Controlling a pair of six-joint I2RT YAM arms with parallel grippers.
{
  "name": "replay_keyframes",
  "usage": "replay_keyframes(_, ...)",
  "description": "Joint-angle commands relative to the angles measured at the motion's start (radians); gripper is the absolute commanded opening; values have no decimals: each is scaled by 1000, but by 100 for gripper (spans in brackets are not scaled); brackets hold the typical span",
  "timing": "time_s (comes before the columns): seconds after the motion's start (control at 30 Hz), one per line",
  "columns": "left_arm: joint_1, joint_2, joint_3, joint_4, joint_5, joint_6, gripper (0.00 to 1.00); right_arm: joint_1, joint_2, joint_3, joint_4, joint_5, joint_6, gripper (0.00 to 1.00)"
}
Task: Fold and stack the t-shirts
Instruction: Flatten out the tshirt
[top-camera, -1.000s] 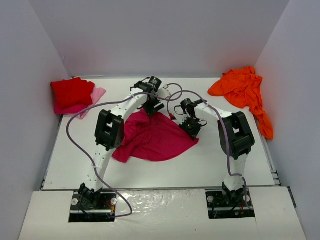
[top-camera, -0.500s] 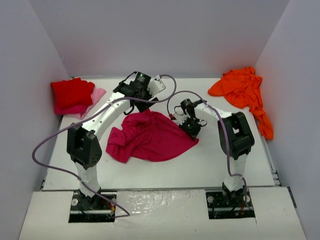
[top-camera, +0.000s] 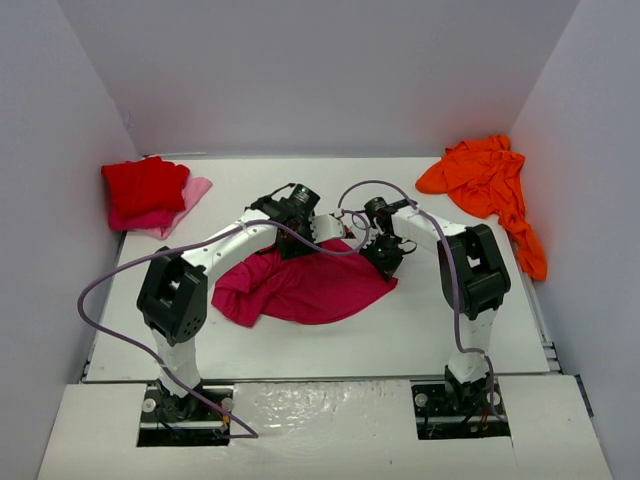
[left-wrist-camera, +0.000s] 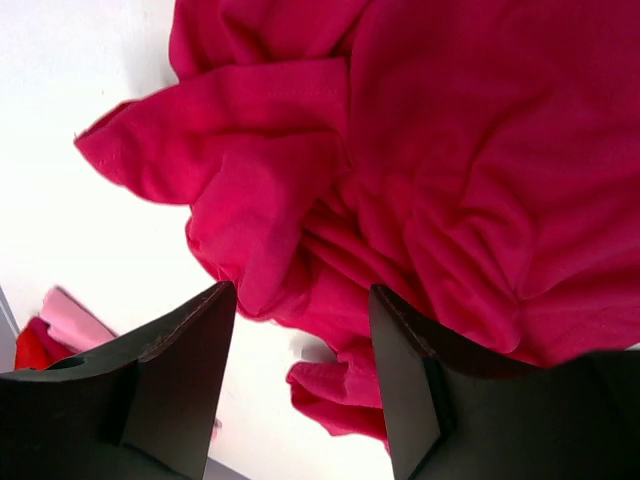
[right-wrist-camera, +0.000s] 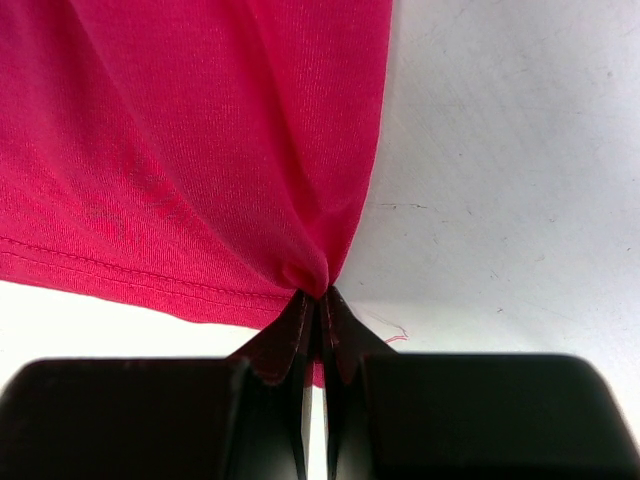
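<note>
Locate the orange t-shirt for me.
Top view: the orange t-shirt lies crumpled in the far right corner of the table, on the robot's right, well apart from the magenta t-shirt at centre.

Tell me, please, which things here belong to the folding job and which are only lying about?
Job:
- magenta shirt, pinched by the shut right gripper
- open left gripper over it
- red shirt, on a pink cloth
- orange shirt, crumpled

Only there:
- purple cables
- table
</note>
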Motion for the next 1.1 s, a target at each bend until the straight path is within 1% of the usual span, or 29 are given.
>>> replay_keyframes(0.0, 6, 33, 86, -2, 54, 66, 52, -17, 100, -43, 179, 17, -17, 0)
replay_keyframes(0.3, 4, 193, 194, -11, 22, 104, 50, -19, 114, -45, 184, 26, -18, 0)
replay_keyframes(0.37, 6, 225, 197, 2, 6, 115, 46, -19, 115, -47, 184, 27, -19, 0)
replay_keyframes(0.47, 10, 254, 190, 35, -41, 119, 2, -19, 118, -50, 184, 30, -20, 0)
replay_keyframes(0.53, 19, 255, 177, 49, -63, 118, 0, -20, 119, -51, 185, 31, -22, 0)
replay_keyframes(0.8, 91, 166, 134, 95, -98, 102, 0, -19, 120, -46, 185, 33, -19, 0)
replay_keyframes(0.87, 126, 99, 120, 97, -101, 91, 0, -19, 115, -48, 185, 36, -17, 0)
replay_keyframes(0.93, 196, 47, 117, 95, -85, 70, 0, -19, 109, -54, 185, 35, -19, 0)
replay_keyframes(0.97, 206, 25, 117, 92, -73, 60, 0, -19, 109, -55, 186, 35, -19, 0)
replay_keyframes(1.03, 309, -55, 119, 63, -14, 15, 0, -19, 110, -59, 185, 30, -23, 0)
replay_keyframes(1.07, 332, -74, 109, 56, 8, 3, 0, -18, 113, -57, 185, 30, -23, 0)
